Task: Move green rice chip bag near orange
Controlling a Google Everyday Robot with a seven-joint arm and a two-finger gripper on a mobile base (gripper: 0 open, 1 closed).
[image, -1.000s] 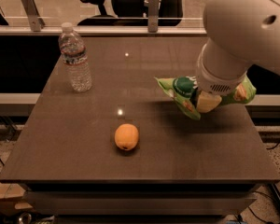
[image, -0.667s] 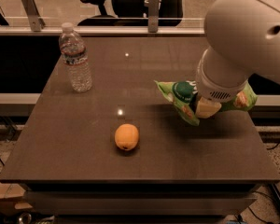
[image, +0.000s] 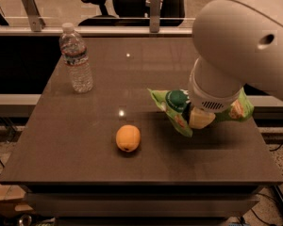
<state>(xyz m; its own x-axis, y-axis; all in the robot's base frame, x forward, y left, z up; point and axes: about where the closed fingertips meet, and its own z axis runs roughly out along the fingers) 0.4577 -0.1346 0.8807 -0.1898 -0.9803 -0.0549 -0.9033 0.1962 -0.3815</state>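
The green rice chip bag [image: 172, 106] is at the right of the table, with its dark green logo facing up. My gripper [image: 199, 117] comes down from the big white arm and is shut on the middle of the bag. The arm hides the bag's middle, and its right end [image: 238, 109] sticks out behind the wrist. One pale fingertip [image: 201, 119] shows at the bag's near edge. The orange [image: 128, 138] lies on the table to the left of the bag and a little nearer the front, about a hand's width away from it.
A clear plastic water bottle [image: 76, 59] stands upright at the table's back left. The dark table [image: 85, 164] ends close in front of the orange. Office chairs and a rail [image: 108, 30] stand behind the table.
My gripper and the bag have moved a little toward the table's front and toward the orange. The orange and the bottle have not moved.
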